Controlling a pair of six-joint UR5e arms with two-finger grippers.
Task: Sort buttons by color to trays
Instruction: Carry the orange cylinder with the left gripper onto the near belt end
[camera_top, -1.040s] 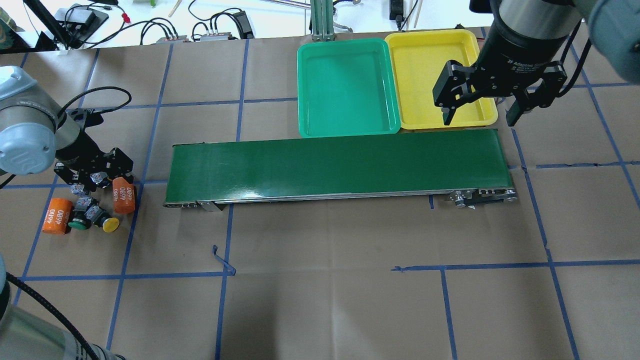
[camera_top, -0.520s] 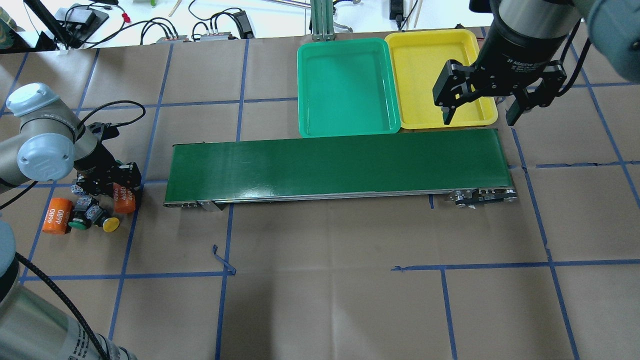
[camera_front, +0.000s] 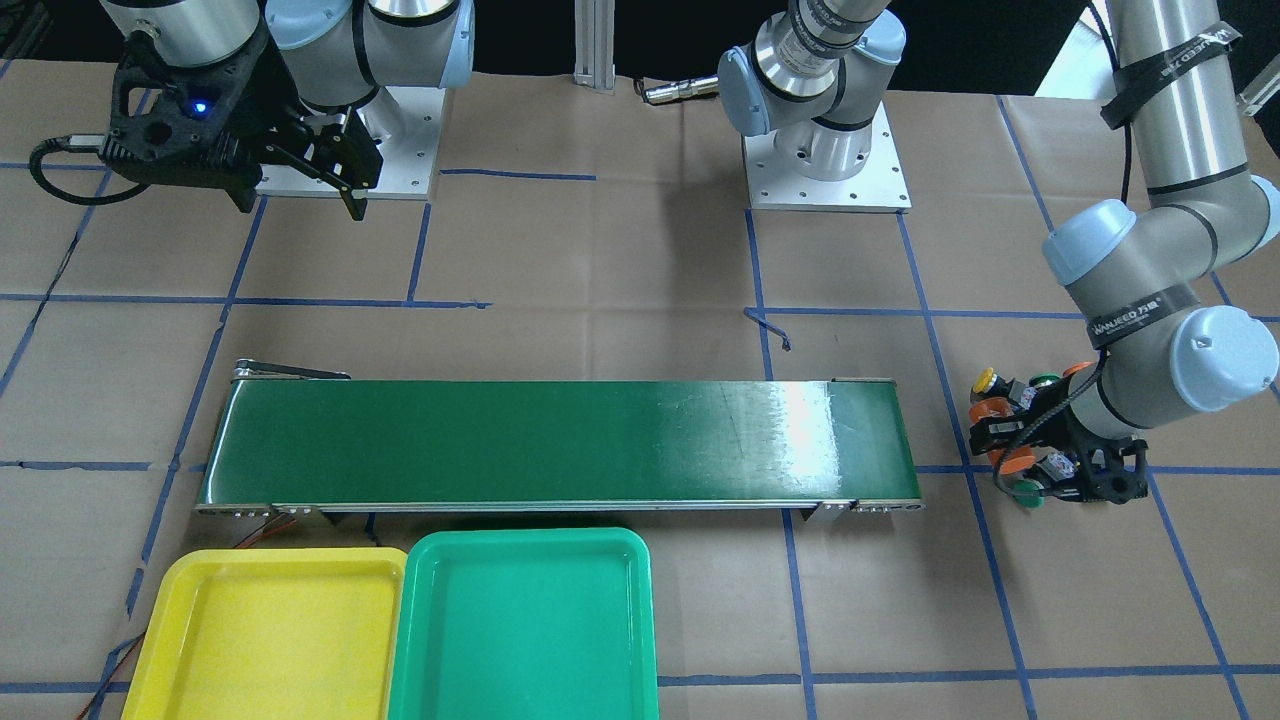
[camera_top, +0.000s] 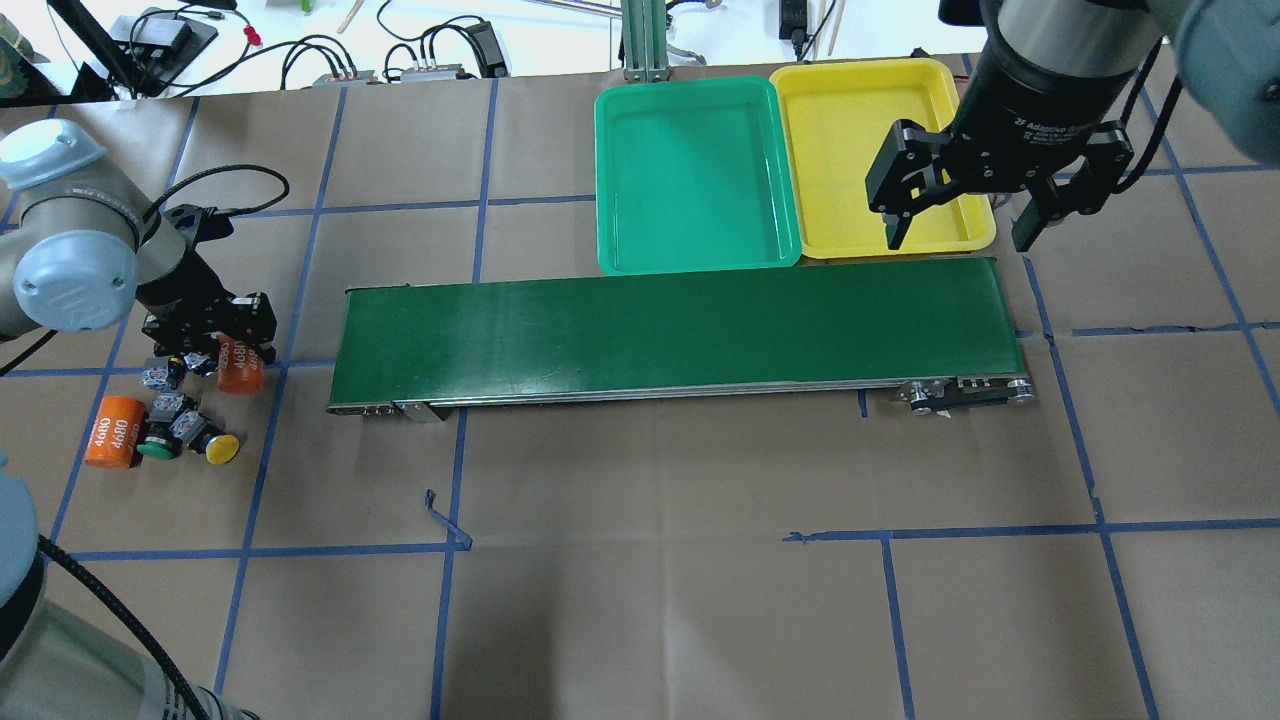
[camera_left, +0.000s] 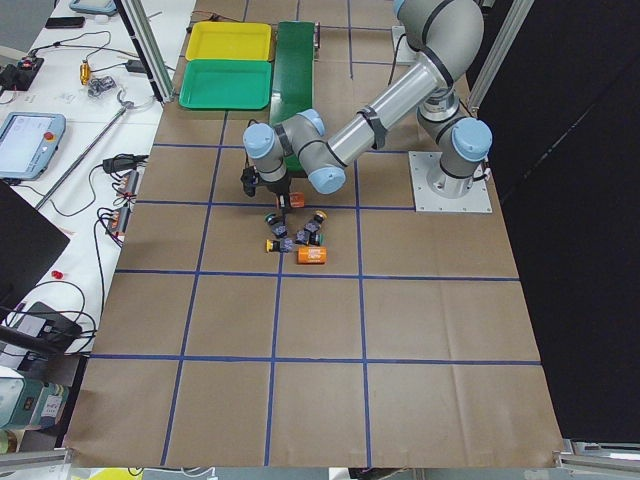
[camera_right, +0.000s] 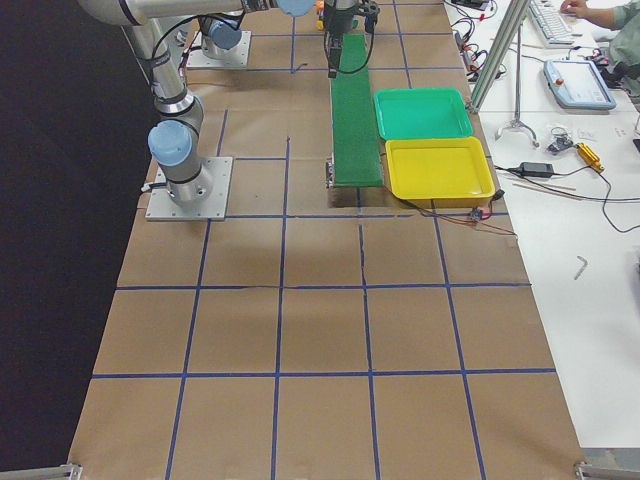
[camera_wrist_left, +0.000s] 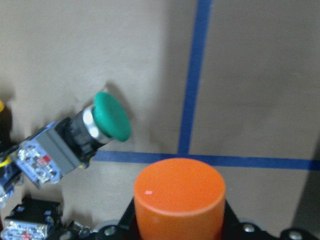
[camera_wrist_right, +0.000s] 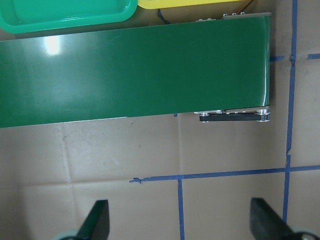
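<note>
My left gripper (camera_top: 212, 342) is at the table's left end, shut on an orange "4680" cylinder (camera_top: 240, 366), which fills the bottom of the left wrist view (camera_wrist_left: 179, 197). A green-capped button (camera_wrist_left: 112, 116) lies on its side just beyond it. Two more buttons, one green (camera_top: 154, 448) and one yellow (camera_top: 221, 449), lie nearer me. A fourth button (camera_top: 160, 376) is partly hidden under the gripper. The green tray (camera_top: 690, 255) and the yellow tray (camera_top: 860, 100) stand side by side behind the belt. My right gripper (camera_top: 960, 235) is open and empty above the belt's right end.
A long dark-green conveyor belt (camera_top: 680, 325) crosses the middle of the table. A second orange "4680" cylinder (camera_top: 112, 445) lies beside the near buttons. Cables and boxes lie past the table's far edge (camera_top: 330, 60).
My left gripper moved right onto the orange cylinder, then drew back away from me with it. The right arm has not moved.
</note>
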